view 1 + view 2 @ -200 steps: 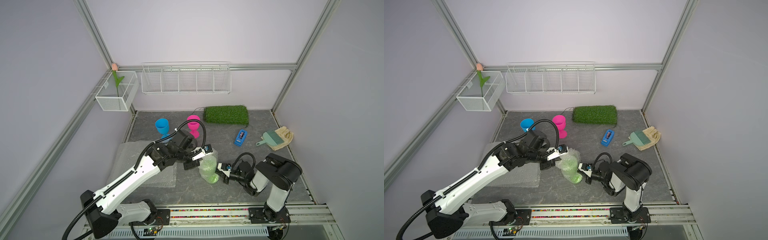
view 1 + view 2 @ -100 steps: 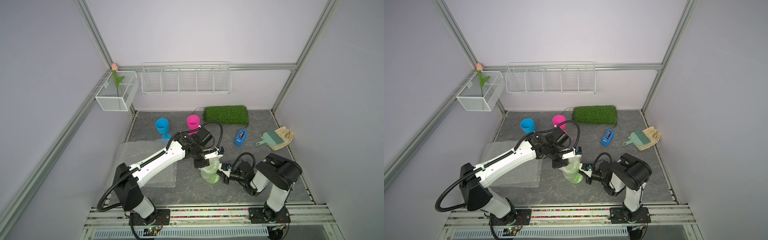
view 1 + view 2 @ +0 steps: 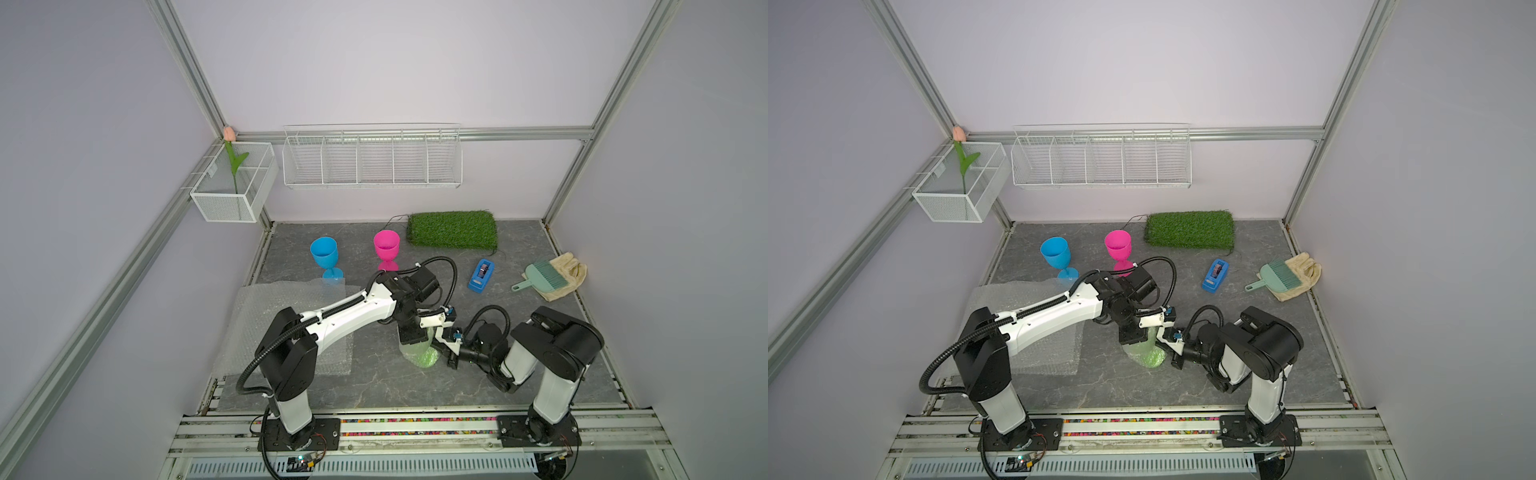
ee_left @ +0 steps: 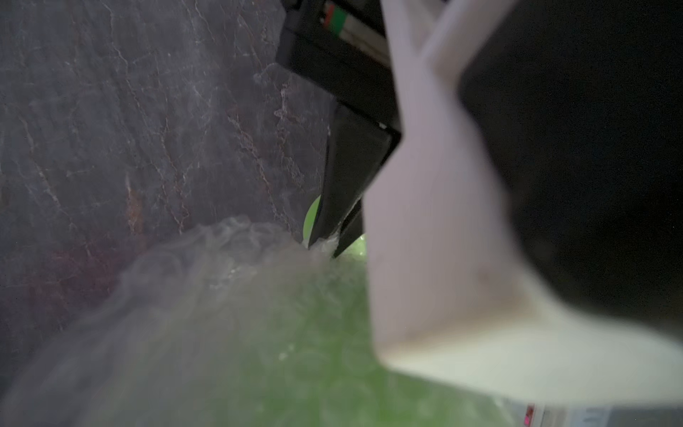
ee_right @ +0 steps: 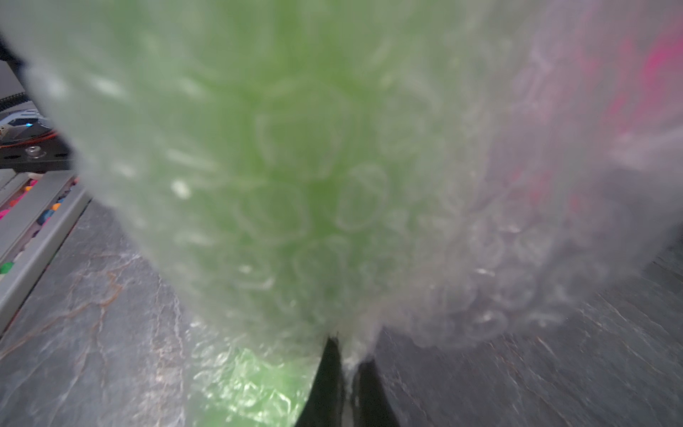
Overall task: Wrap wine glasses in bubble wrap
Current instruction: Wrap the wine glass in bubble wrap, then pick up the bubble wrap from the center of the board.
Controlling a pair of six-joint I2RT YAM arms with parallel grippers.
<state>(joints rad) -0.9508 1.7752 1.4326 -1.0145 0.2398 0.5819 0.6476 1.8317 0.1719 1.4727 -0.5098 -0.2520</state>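
The grey stone-patterned tabletop is bare along the front. A flat stack of clear bubbled spare sheets lies at its left edge.

In the last second my left arm has lowered over those sheets and folded over. The left gripper now points straight down on the lime green plastic goblet, which sits front-centre inside its clear bubble wrap. It stands upright.

That gripper is pinched tight on a fold of the film. The right gripper has stayed put, nipped on the film low at the bundle's side. I read this as gathering the loose top, so this goblet is nearly wrapped.

The blue plastic goblet and hot pink plastic goblet stand bare at the back. The pink one's foot is close behind my left wrist, so I have little room there. In front of the bundle the floor is open, and the blue tape dispenser is well apart.
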